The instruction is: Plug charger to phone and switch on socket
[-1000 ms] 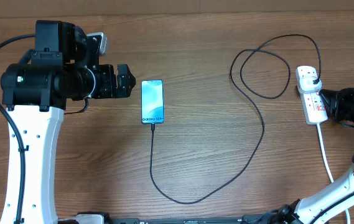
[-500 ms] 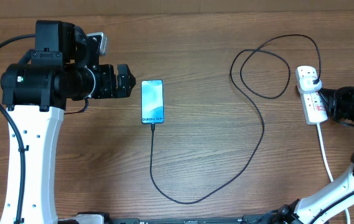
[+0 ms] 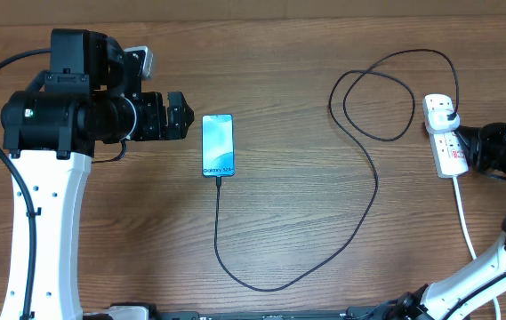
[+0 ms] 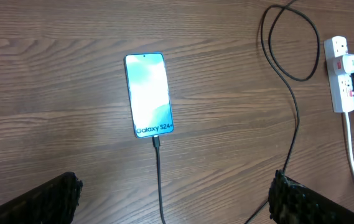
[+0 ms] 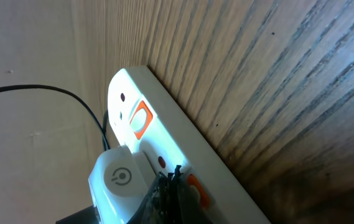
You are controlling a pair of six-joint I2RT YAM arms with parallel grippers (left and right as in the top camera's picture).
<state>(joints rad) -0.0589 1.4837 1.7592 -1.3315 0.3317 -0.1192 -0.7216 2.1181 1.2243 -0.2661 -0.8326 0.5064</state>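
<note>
Phone (image 3: 218,145): flat on the wooden table (image 3: 279,53), screen up and lit, "Galaxy S24" legible in my left wrist view. It lies left of centre.

Charger (image 3: 359,213): thin black cable. Its connector tip meets the phone's bottom edge; from there I follow it toward me, round in a wide curve to the right, through a loop at the far right, and on to the socket.

Socket (image 3: 445,138): white strip with red markings at the right edge of the table. A white block (image 5: 121,177) with a power symbol sits on it. A white cord (image 3: 466,222) trails toward me.

Left gripper (image 3: 184,116): jaws spread wide, empty, just left of the phone and clear of it.

Right gripper (image 5: 173,183): fingers clenched together, grasping nothing, tip at the socket's top face just beside a red switch (image 5: 196,190). I cannot tell whether it presses on the switch.
</note>
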